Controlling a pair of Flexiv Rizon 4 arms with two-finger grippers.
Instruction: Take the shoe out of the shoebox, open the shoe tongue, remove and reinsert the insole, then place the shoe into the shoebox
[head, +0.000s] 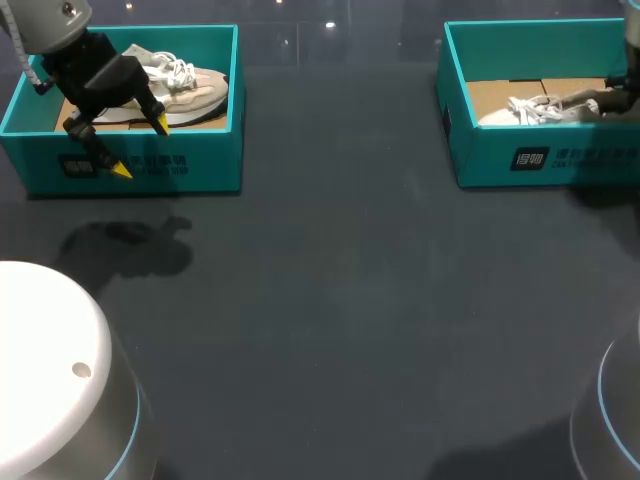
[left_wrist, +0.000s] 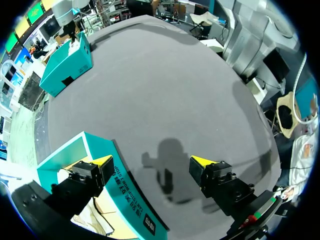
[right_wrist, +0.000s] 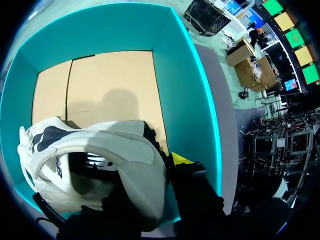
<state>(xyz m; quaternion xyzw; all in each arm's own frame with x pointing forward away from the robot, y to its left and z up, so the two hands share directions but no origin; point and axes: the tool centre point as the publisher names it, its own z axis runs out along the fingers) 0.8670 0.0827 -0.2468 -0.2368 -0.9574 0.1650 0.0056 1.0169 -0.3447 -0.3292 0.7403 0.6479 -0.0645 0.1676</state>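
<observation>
A white shoe (right_wrist: 95, 160) lies in the right teal shoebox (head: 540, 160) on its cardboard floor. My right gripper (right_wrist: 150, 172) is shut on the shoe's heel collar; one yellow fingertip (right_wrist: 180, 159) shows outside the heel and the other is hidden inside the shoe. In the head view the right gripper (head: 605, 100) reaches into that box from the right edge. A beige shoe (head: 185, 90) rests in the left teal shoebox (head: 190, 165). My left gripper (head: 140, 146) hangs open over that box's front wall, one finger on each side of the wall (left_wrist: 125, 185), holding nothing.
The dark table (head: 350, 300) stretches between the two boxes. The arms' white round bases stand at the near left (head: 50, 370) and near right (head: 615, 420). In the left wrist view the right shoebox (left_wrist: 65, 65) shows far ahead across the table.
</observation>
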